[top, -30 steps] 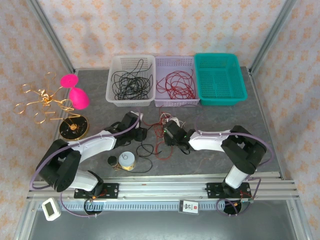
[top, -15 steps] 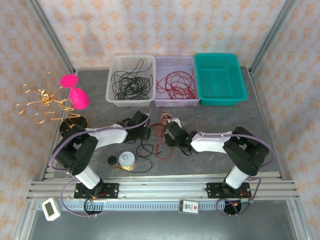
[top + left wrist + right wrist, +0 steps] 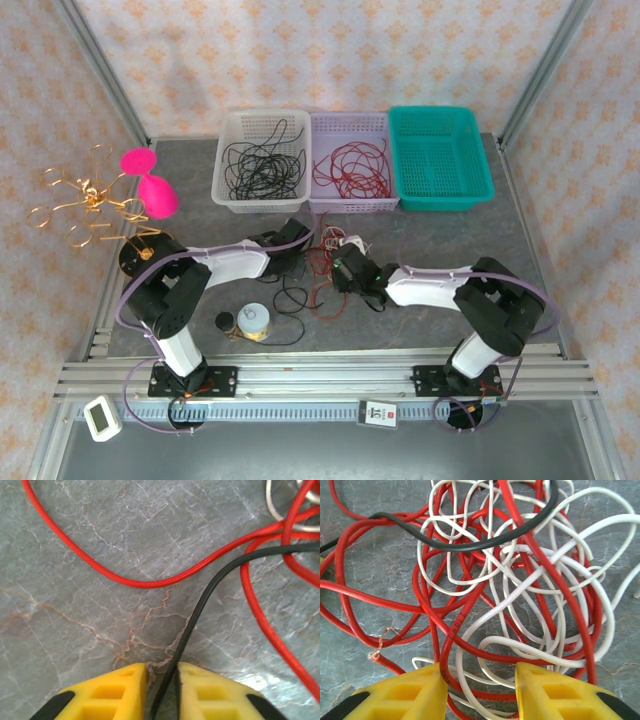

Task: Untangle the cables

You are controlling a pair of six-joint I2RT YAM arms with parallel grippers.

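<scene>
Nearest us, at the bottom edge of the left wrist view, the left gripper (image 3: 161,672) has its yellow fingers standing close, with the black cable (image 3: 200,611) between them but not touching both inner faces; we read that as closing on it, not yet a pinch. From there the black cable runs up and to the right, then flattens toward the right edge, passing among loops of red cable (image 3: 150,584) on the grey table (image 3: 60,630). Its long axis thus leads from the pincer into the knot.

In the right wrist view the right gripper (image 3: 481,675) stands with jaws apart at the bottom edge, straddling red cable and white cable (image 3: 492,640) and clamping none that we can see. The tangle (image 3: 510,590) spreads above it, the black cable arching across the top.

From above, the tangle lies mid-frame between both grippers. The left one is closing on the free strand, so we judge the pull should go left, away from the knot.

Beyond stand the white basket (image 3: 260,205) holding black cables and the lilac basket (image 3: 352,205) holding red ones
</scene>
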